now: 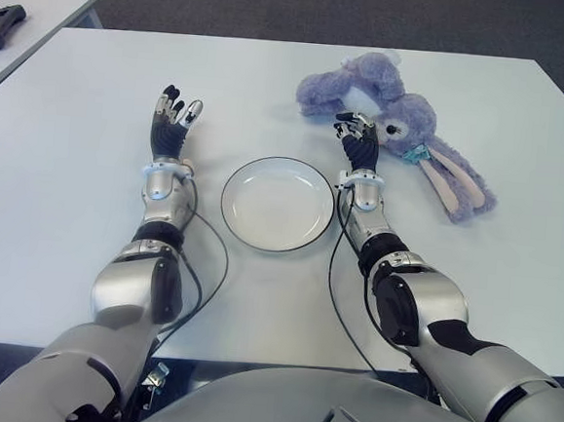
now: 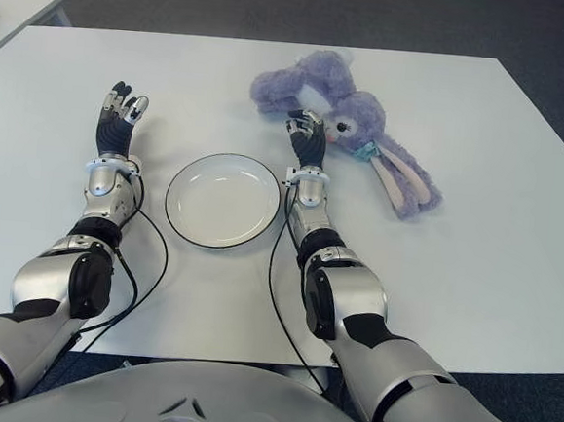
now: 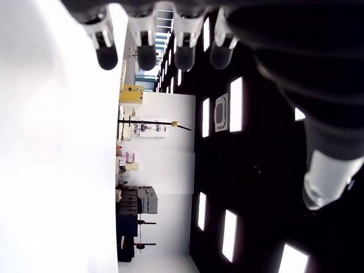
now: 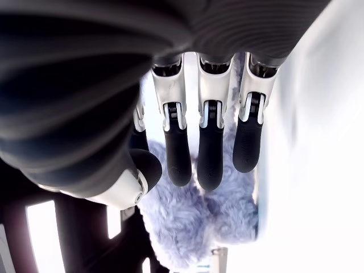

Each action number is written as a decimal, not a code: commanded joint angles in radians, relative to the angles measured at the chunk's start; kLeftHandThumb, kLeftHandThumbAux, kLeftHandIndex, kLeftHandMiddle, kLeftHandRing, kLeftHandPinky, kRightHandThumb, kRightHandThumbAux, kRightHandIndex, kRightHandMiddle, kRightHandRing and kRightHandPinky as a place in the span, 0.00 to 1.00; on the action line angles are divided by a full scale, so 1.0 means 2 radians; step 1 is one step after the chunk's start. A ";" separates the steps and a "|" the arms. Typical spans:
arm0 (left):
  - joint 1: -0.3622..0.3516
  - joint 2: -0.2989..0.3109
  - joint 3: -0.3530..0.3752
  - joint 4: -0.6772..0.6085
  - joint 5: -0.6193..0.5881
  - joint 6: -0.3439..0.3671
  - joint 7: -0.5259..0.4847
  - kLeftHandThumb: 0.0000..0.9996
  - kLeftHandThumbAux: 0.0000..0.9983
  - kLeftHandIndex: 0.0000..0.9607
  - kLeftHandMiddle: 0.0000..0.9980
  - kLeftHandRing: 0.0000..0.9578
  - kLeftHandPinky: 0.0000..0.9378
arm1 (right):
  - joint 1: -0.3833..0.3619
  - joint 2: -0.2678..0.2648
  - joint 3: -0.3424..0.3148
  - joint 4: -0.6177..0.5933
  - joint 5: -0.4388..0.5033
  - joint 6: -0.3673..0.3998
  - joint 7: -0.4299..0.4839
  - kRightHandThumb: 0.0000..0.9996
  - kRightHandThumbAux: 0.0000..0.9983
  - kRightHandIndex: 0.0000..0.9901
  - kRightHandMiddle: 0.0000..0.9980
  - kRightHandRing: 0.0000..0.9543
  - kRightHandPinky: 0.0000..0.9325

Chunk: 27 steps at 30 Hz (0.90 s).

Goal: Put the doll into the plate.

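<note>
- The plate (image 1: 278,203) is the landmark here: it is white with a dark rim, it stands empty on the desk (image 1: 91,157), and it is between the two forearms
- The doll (image 1: 396,122), a purple plush rabbit, lies on the desk beyond the plate and to its right side, so it is not yet in the plate
- Its round body is the part nearest to the plate, and its long ears with pink inside stretch away to the right, farther from the plate
- The right hand (image 1: 358,144) is just right of the plate's far edge and reaches toward the doll; in the right wrist view the fingers (image 4: 209,153) are extended and only a little bent, with purple fur just beyond them, and they hold nothing
- I cannot tell if the fingertips already touch the fur
- The left hand (image 1: 172,124) shows to the left of the plate, fingers spread and empty, and it is idle
- I judge the doll to be light, soft and not fragile; it will squash under the fingers and the ears will hang down
- The best place to hold seems the thick body or the head, because an ear alone may slip or swing against the plate's rim
</note>
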 commanded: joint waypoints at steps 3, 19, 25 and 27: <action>0.144 -0.073 0.009 0.068 -0.017 0.017 -0.001 0.00 0.61 0.02 0.05 0.03 0.04 | 0.040 0.019 -0.003 0.026 0.008 -0.041 0.008 0.67 0.74 0.40 0.32 0.35 0.36; 0.145 -0.073 0.006 0.066 -0.014 0.015 0.003 0.00 0.62 0.02 0.06 0.04 0.05 | 0.009 0.019 0.004 0.023 -0.002 -0.058 -0.010 0.67 0.75 0.40 0.31 0.34 0.34; 0.146 -0.073 0.006 0.065 -0.014 0.013 0.001 0.00 0.62 0.01 0.05 0.03 0.04 | -0.004 0.018 0.009 0.016 -0.008 -0.071 -0.022 0.66 0.75 0.40 0.30 0.33 0.35; 0.146 -0.073 0.006 0.065 -0.014 0.012 0.000 0.00 0.62 0.01 0.04 0.03 0.04 | -0.012 0.018 0.013 0.013 -0.013 -0.073 -0.029 0.66 0.75 0.40 0.30 0.33 0.34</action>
